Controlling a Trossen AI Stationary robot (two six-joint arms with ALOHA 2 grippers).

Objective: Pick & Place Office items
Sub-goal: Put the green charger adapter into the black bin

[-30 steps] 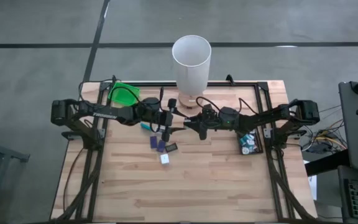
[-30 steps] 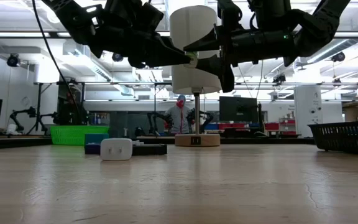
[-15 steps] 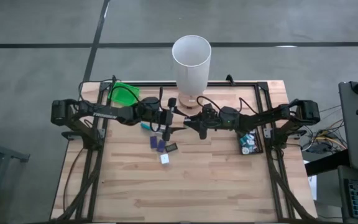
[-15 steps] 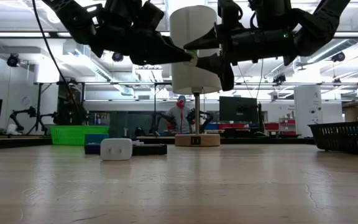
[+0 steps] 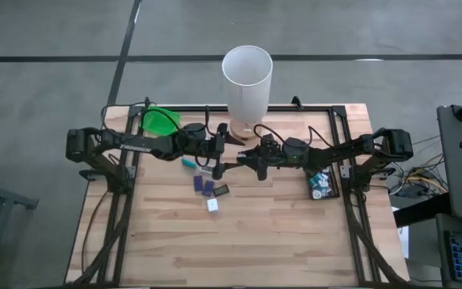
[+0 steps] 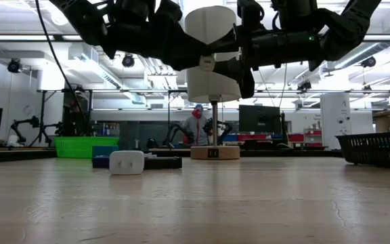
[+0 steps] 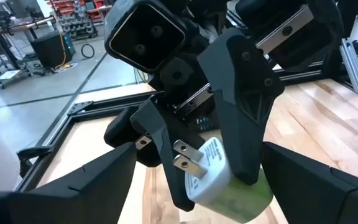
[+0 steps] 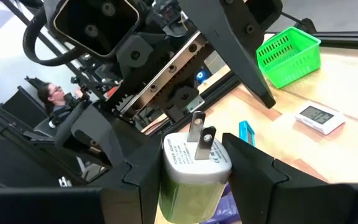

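While the two arms meet above the middle of the desk [image 5: 279, 233], the right hand [image 8: 191, 163] is clamped on a white and green plug adapter [image 8: 190, 177] held in the air. Facing it, the left hand [image 5: 216, 160] stands spread wide, gripping nothing. Small blue and white pieces [image 5: 208, 190] lie below.

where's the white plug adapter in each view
High view: hidden between the two claws, mid-table.
Low view: white plug adapter in the right claw, up in front of the white cylinder.
Left wrist view: centre bottom.
Right wrist view: centre bottom.
Shared landmark: green tray.
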